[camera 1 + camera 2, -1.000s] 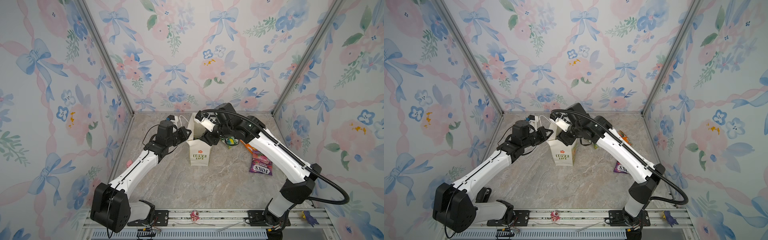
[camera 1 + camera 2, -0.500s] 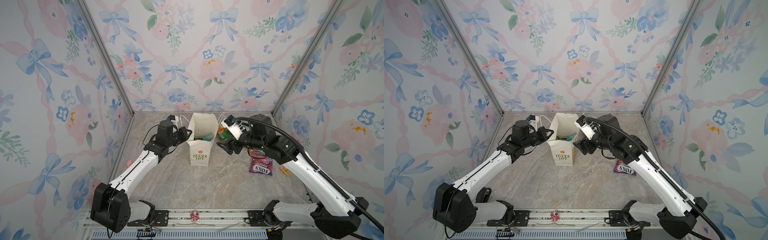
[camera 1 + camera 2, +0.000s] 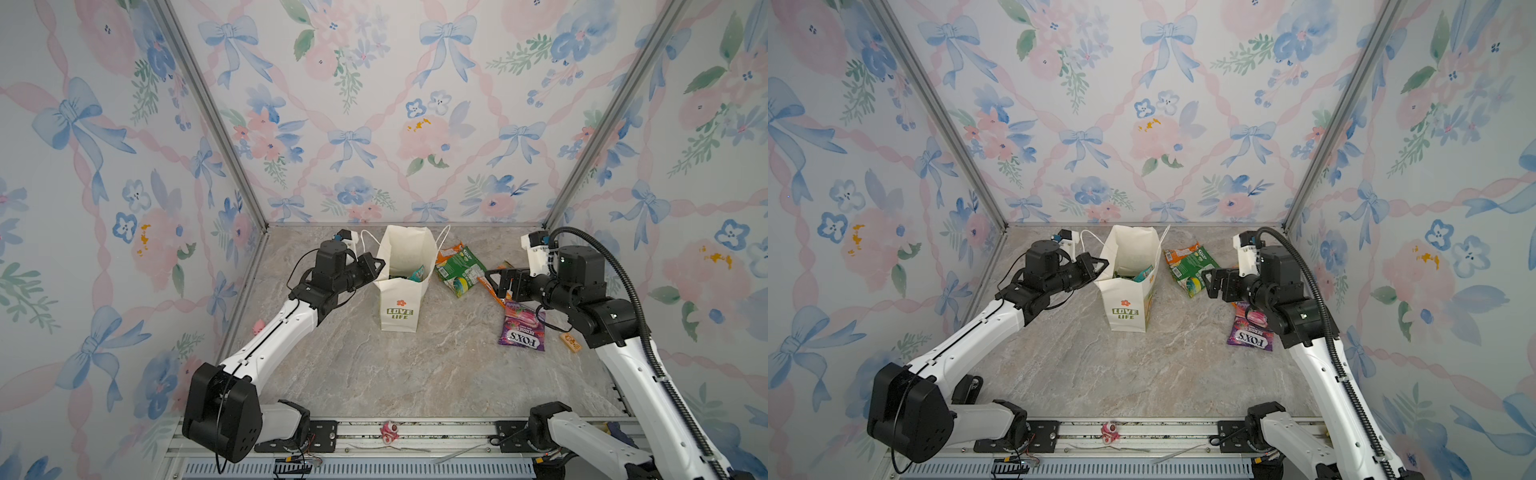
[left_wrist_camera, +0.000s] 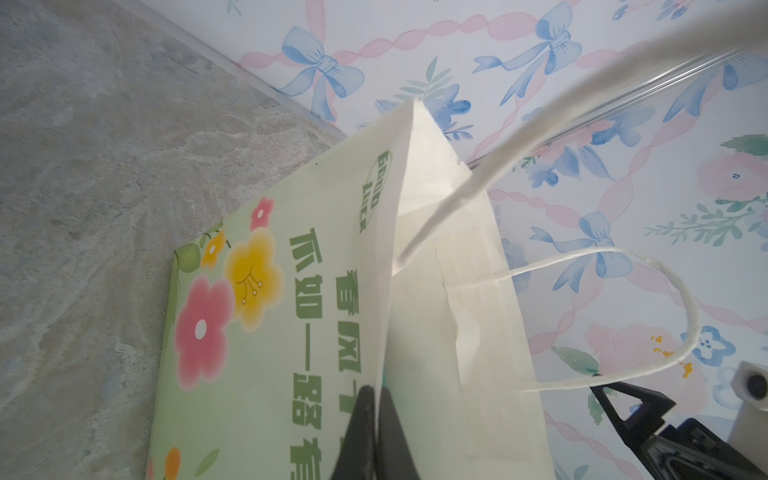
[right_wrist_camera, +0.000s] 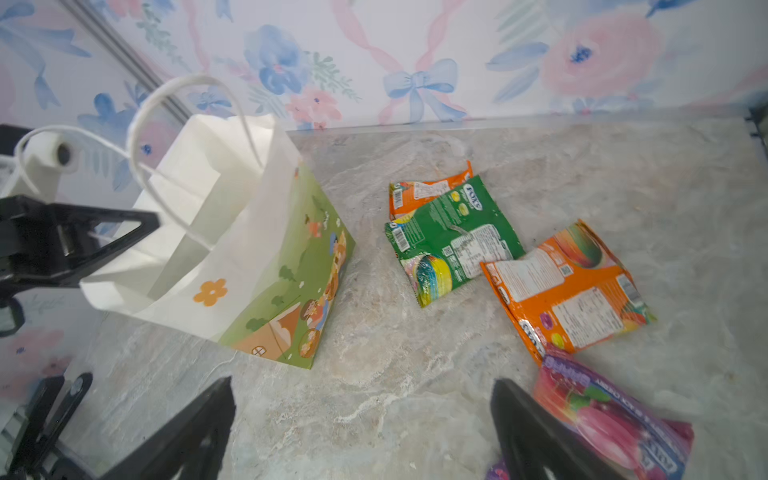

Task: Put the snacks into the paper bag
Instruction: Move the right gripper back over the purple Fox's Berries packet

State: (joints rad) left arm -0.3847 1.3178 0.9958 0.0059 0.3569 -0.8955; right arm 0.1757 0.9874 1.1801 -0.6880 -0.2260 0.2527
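Snacks [image 3: 459,270] are scattered toward the worktop's [image 3: 415,374] back edge beside the paper bag [image 3: 401,307], which is pinched at its rim by the closed left gripper [image 3: 379,263], and one could be slid aside rather than caught by the wide-open, empty right gripper [image 3: 498,284].

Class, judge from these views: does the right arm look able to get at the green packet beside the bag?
Probably yes: the right gripper hangs open and empty close by the green packet, with an orange packet on the table between.

Your right gripper [image 3: 496,286] has swung clear of the tall cream-white paper bag [image 3: 399,307]; its jaws have spread wider. The bag's mouth now lies uncovered.
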